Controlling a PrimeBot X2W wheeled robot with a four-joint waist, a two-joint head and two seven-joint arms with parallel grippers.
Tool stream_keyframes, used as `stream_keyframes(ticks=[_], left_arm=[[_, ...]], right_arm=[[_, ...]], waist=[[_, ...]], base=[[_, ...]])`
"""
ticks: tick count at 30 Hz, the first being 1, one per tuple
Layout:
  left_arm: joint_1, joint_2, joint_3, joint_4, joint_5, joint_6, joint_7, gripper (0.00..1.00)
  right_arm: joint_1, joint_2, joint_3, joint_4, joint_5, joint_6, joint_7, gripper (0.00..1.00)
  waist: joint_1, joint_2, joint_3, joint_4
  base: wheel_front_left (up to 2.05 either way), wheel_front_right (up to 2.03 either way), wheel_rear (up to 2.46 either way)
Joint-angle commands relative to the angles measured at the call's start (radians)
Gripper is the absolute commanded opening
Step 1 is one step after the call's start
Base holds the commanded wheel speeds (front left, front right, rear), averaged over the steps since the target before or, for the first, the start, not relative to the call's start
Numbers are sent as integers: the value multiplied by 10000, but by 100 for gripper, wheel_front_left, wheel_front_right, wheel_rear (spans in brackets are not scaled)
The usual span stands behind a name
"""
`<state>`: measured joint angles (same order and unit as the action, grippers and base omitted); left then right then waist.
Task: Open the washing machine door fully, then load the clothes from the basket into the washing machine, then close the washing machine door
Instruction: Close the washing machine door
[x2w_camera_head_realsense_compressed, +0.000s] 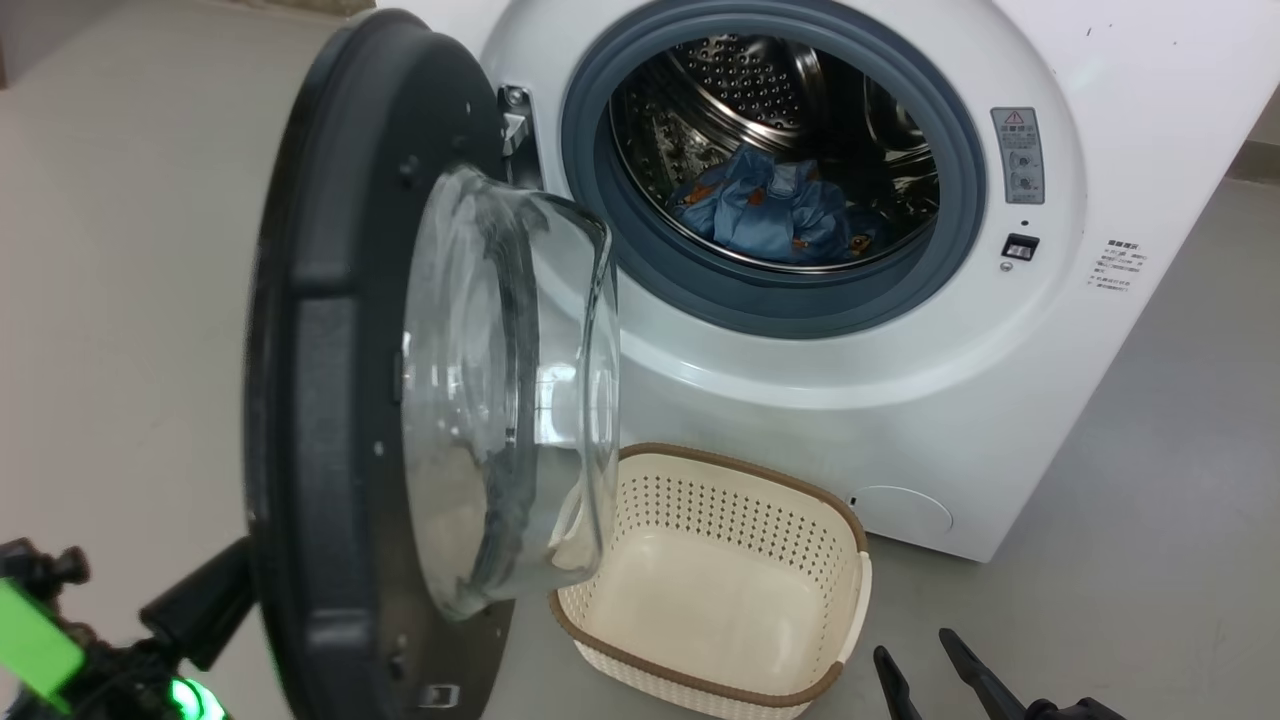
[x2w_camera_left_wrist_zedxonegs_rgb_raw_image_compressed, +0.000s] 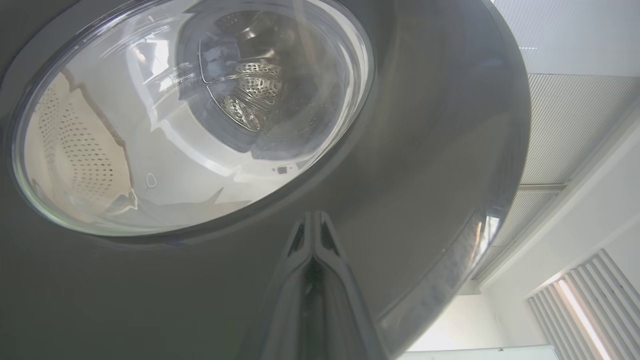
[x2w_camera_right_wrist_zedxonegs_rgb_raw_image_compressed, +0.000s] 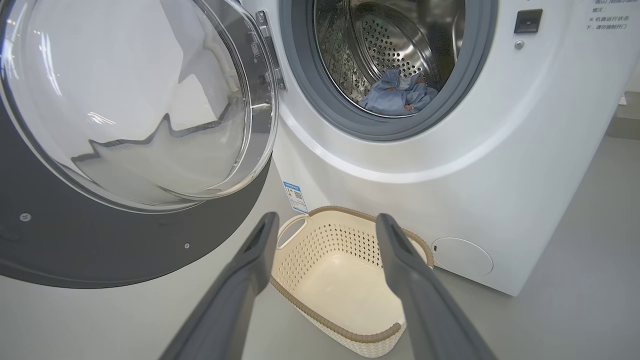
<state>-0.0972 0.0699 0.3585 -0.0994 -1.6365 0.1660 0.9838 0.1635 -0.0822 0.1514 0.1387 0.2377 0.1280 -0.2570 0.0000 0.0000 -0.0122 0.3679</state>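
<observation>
Over on your left, the left jaws are pressed tight together with nothing between them, tips right up at the glossy outer face of the washing machine door (x2w_camera_head_realsense_compressed: 330, 400); touching or just shy, I can't call it. The door stands about half open, hinged at the left of the opening, its glass bowl (x2w_camera_head_realsense_compressed: 500, 380) bulging toward the washing machine (x2w_camera_head_realsense_compressed: 900, 400). So here's your relation: the door lies between the left jaws and the drum (x2w_camera_head_realsense_compressed: 760, 90), the pushing side is yours, and the left arm is by far the nearer. Moving right, the clothes (x2w_camera_head_realsense_compressed: 770, 215) lie bunched low in the drum, and the basket (x2w_camera_head_realsense_compressed: 740, 465) sits bare on the floor (x2w_camera_head_realsense_compressed: 1150, 550) at the machine's foot, its left end under the bowl. It looks low enough to clear the swing, but watch it. Far right, the right jaws hang wide apart, holding nothing, just beside the basket's near right corner, clear of the door's path, I'd say.
</observation>
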Motion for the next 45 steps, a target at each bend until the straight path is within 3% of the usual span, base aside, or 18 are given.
stream_keyframes(ticks=[1,7,16,33,45], left_arm=[[-159,70,73,-514,-26,-29,64,0],[77,-160,-973,-1107,-178,-180,-535,0],[-74,-193,-2776,-935,-741,-837,-2127,0],[-2066,-196,-4883,1491,-1375,-2287,-4167,0],[-3278,-196,-5513,2737,-1517,-2716,-4998,0]], right_arm=[[-192,-23,221,-273,-87,27,-48,100],[-209,-6,229,-262,-106,27,-48,100],[-270,-57,207,-242,-93,27,-48,100],[-393,-88,253,-203,-117,27,-48,100],[-441,-89,309,-193,-89,27,-48,100]], waist=[[0,0,-2,-24],[0,0,12,-101],[0,0,10,-503],[0,0,136,-1886],[0,0,198,-2634]], base=[[0,0,0],[0,0,0],[0,0,0],[0,0,0],[0,0,0]])
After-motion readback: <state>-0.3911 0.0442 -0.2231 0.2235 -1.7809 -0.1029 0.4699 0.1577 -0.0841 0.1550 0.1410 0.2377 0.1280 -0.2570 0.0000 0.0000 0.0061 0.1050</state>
